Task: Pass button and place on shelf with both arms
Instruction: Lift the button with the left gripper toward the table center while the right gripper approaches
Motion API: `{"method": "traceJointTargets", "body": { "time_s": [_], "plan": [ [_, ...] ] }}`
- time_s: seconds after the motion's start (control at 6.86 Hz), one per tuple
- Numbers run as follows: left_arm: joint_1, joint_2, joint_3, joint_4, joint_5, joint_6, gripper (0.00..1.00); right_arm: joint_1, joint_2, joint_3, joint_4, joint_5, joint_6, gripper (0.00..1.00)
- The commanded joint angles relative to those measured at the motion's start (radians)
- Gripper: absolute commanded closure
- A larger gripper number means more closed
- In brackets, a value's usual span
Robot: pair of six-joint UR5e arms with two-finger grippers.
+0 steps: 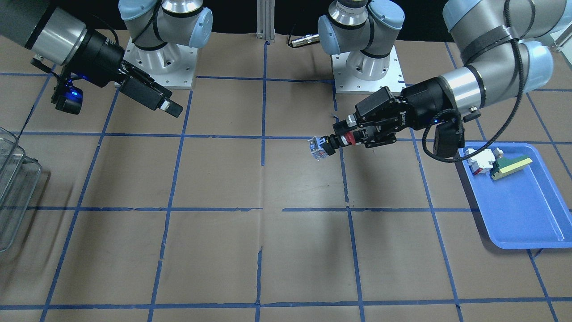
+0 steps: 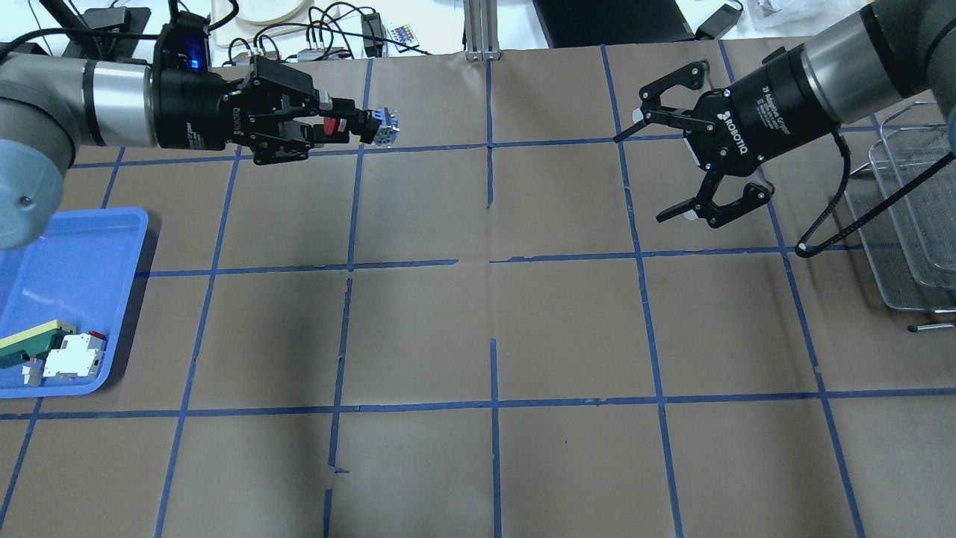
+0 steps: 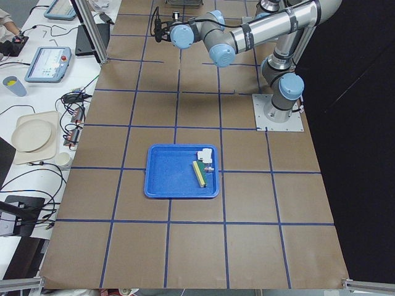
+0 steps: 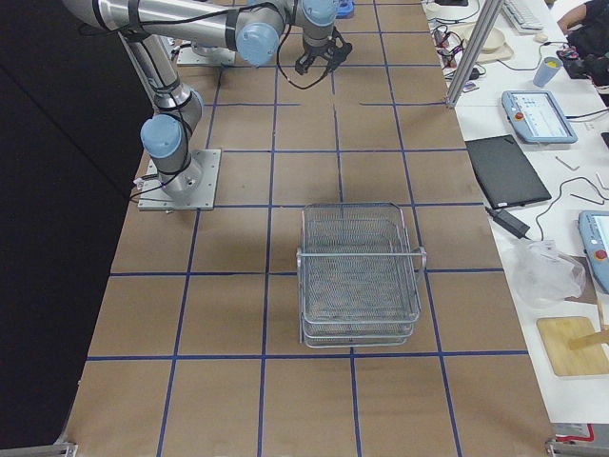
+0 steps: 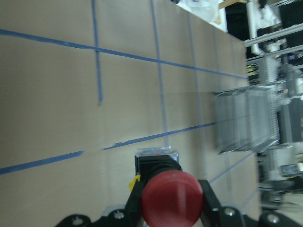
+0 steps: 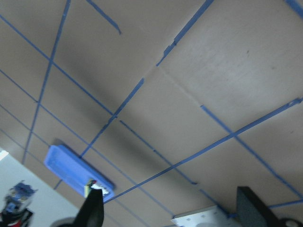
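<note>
My left gripper (image 2: 343, 127) is shut on the button (image 2: 377, 125). Its fingers clamp the red cap and black collar, and the clear-bluish base points toward the table's middle, held in the air. In the front view the left gripper (image 1: 347, 137) holds the button (image 1: 320, 148) the same way. The left wrist view shows the red cap (image 5: 172, 198) between both fingers. My right gripper (image 2: 641, 178) is open and empty, its jaws facing the button about two grid squares away. The wire-mesh shelf (image 2: 907, 224) stands at the far right, behind the right arm; it also shows in the right-side view (image 4: 360, 276).
A blue tray (image 2: 75, 261) lies at the left edge below the left arm. It holds a white-and-red block (image 2: 73, 355) and a green-and-yellow piece (image 2: 30, 340). Brown paper with blue tape lines covers the table. Cables and gear lie beyond the far edge.
</note>
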Motion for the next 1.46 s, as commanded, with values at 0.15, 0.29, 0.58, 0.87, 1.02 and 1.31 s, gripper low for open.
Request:
{"method": "traceJointTargets", "body": {
  "time_s": [0.15, 0.29, 0.58, 0.87, 1.02, 1.31],
  "plan": [
    [-0.135, 0.050, -0.065, 0.065, -0.129, -0.071, 0.93, -0.026, 0.076, 0.008, 0.078, 0.267, 0.241, 0.00],
    [-0.169, 0.056, -0.067, 0.081, -0.132, -0.103, 0.93, -0.026, 0.100, 0.008, 0.145, 0.342, 0.243, 0.00],
    [-0.188, 0.045, -0.076, 0.108, -0.198, -0.108, 0.93, -0.030, 0.113, 0.037, 0.157, 0.483, 0.229, 0.00],
    [-0.205, 0.048, -0.093, 0.110, -0.206, -0.109, 0.94, -0.027, 0.099, 0.113, 0.144, 0.619, 0.223, 0.00],
    [-0.211, 0.038, -0.093, 0.133, -0.206, -0.108, 0.95, -0.015, 0.070, 0.130, 0.144, 0.621, 0.222, 0.00],
    [-0.213, 0.033, -0.098, 0.185, -0.206, -0.108, 0.96, 0.011, 0.065, 0.179, 0.146, 0.642, 0.217, 0.00]
  ]
}}
